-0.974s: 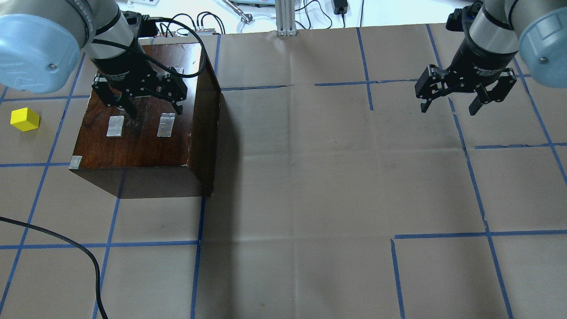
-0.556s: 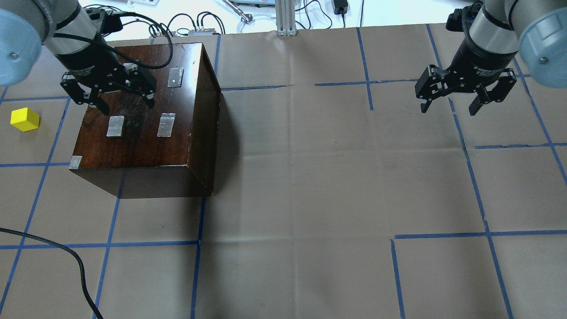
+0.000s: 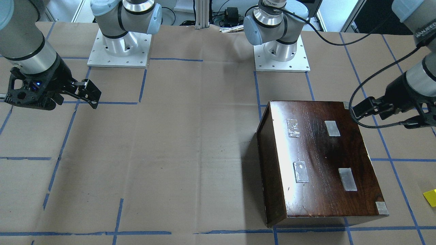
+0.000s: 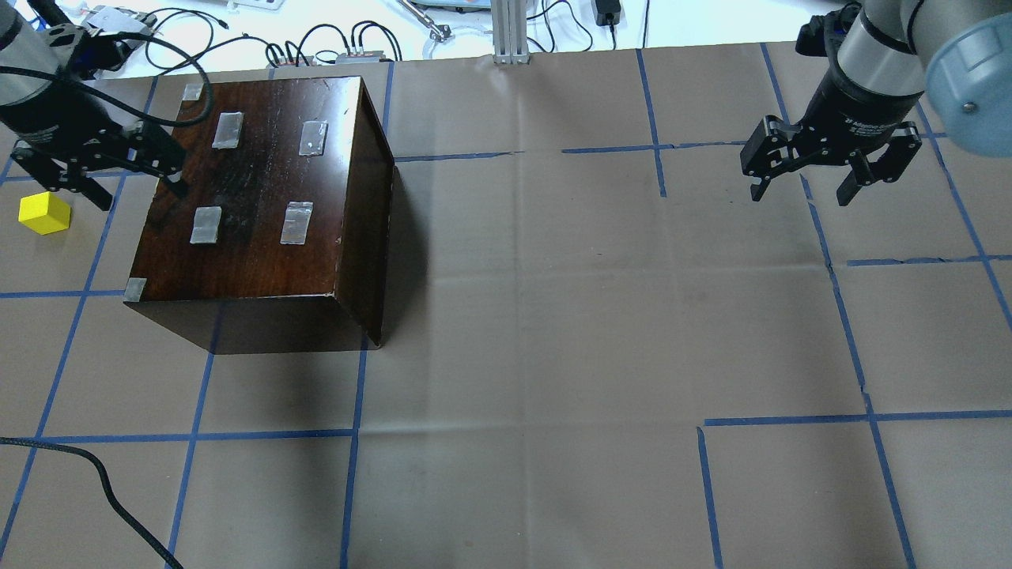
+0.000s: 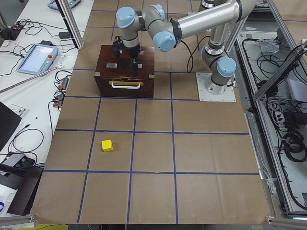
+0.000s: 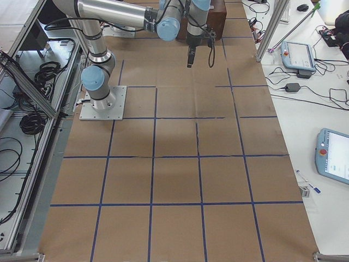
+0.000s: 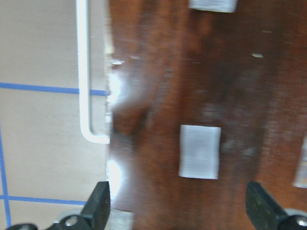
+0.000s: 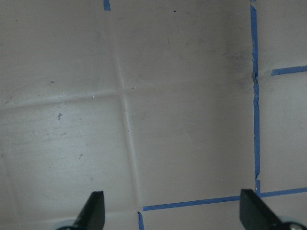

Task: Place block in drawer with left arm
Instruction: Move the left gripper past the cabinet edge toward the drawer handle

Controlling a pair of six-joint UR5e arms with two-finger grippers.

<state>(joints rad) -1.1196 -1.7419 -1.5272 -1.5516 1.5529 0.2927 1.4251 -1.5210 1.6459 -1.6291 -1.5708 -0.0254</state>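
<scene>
The block (image 3: 431, 198) is cut by the front view's right edge; the left wrist view shows the cabinet (image 7: 216, 86) blurred, the left fingertips (image 7: 100, 207) clipped by its bottom edge; the drawer (image 5: 125, 91) tray lies hidden inside the cabinet.

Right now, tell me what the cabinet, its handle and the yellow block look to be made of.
Cabinet: dark wood under a glossy varnish; grain streaks and bright glare show on top.
Handle: a smooth pale bar, perhaps metal or plastic; the look leaves it open.
Block: bright yellow, matte flat faces; painted wood or plastic, cannot tell.
</scene>
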